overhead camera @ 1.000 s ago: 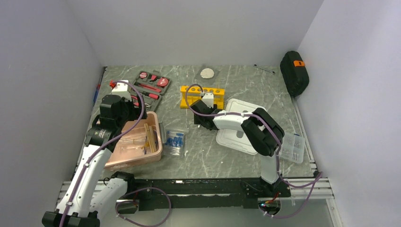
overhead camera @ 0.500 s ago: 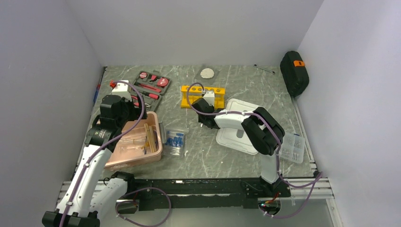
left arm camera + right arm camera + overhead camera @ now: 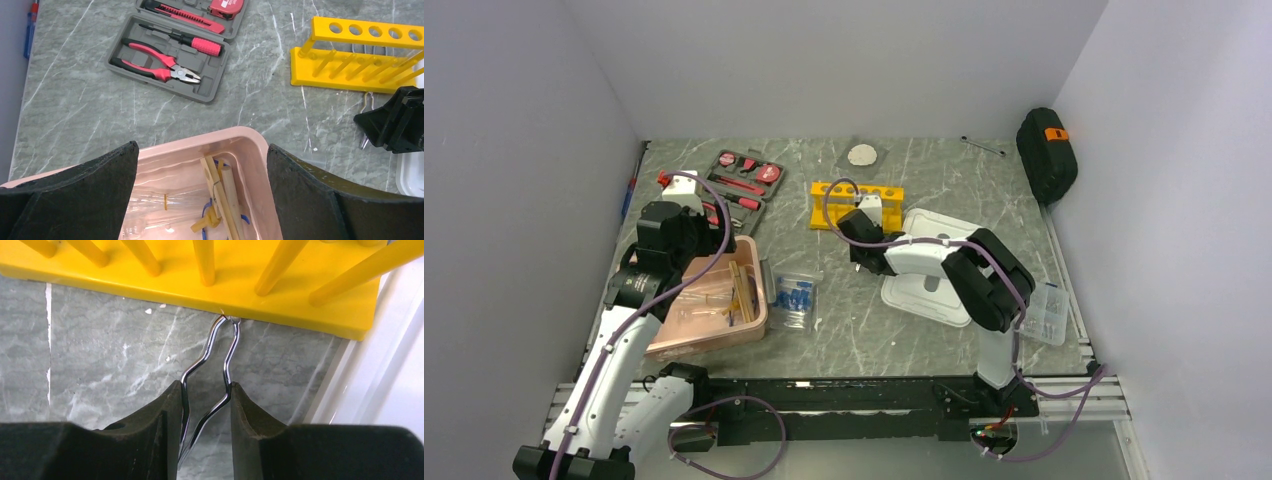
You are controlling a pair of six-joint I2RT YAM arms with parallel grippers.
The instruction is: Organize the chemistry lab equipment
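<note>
My right gripper (image 3: 205, 390) is shut on thin metal wire tongs (image 3: 227, 347) that lie on the table. Their looped tip touches the base of the yellow test-tube rack (image 3: 200, 285). In the top view this gripper (image 3: 864, 225) sits just in front of the rack (image 3: 856, 203). My left gripper (image 3: 202, 160) hangs open over the far end of the pink tray (image 3: 250, 137). Tan wooden clamps (image 3: 225, 200) lie in the tray on clear plastic with blue parts. A clear bag of blue-capped tubes (image 3: 795, 298) lies right of the tray (image 3: 754, 322).
An open red-and-black tool kit (image 3: 742, 185) lies behind the tray. A white lid (image 3: 934, 280) sits under the right arm, with a clear compartment box (image 3: 1044, 312) at the right edge. A black case (image 3: 1046, 155) leans on the right wall, and a white disc (image 3: 862, 154) lies at the back.
My right gripper has narrowed onto the wire tongs and edged a little right, towards the rack. The left arm has not moved.
</note>
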